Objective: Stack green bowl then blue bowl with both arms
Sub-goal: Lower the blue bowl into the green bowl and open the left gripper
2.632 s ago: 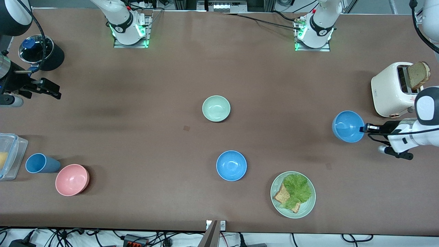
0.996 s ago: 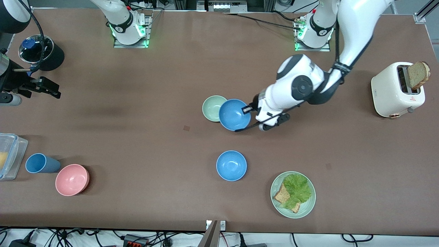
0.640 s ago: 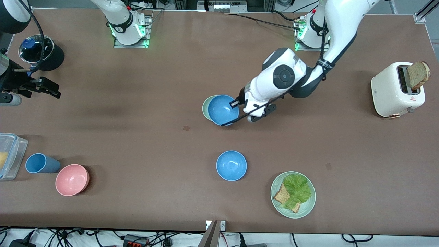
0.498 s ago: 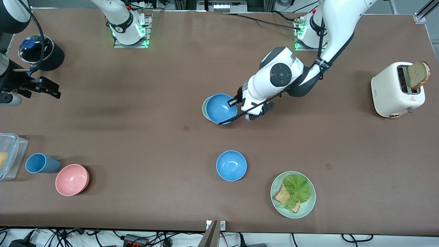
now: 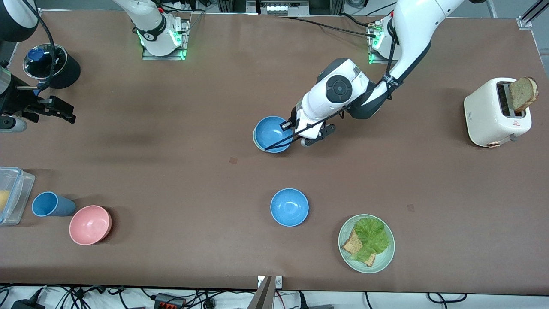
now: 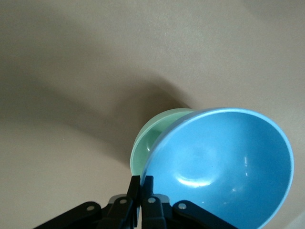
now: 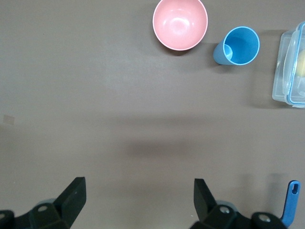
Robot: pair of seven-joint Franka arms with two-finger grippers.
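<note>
My left gripper is shut on the rim of a blue bowl and holds it tilted, low over the green bowl at mid-table. In the front view only a thin edge of the green bowl shows from under it. In the left wrist view the fingers pinch the blue bowl at its rim, and the green bowl sits partly covered beneath. I cannot tell if the bowls touch. A second blue bowl sits nearer the front camera. My right gripper waits open at the right arm's end.
A green plate with lettuce and toast sits beside the second blue bowl. A white toaster stands at the left arm's end. A pink bowl, blue cup, clear container and black pot are at the right arm's end.
My left arm carried the blue bowl from beside the toaster to over the green bowl and lowered it, covering almost all of the green bowl. The right arm has not moved.
</note>
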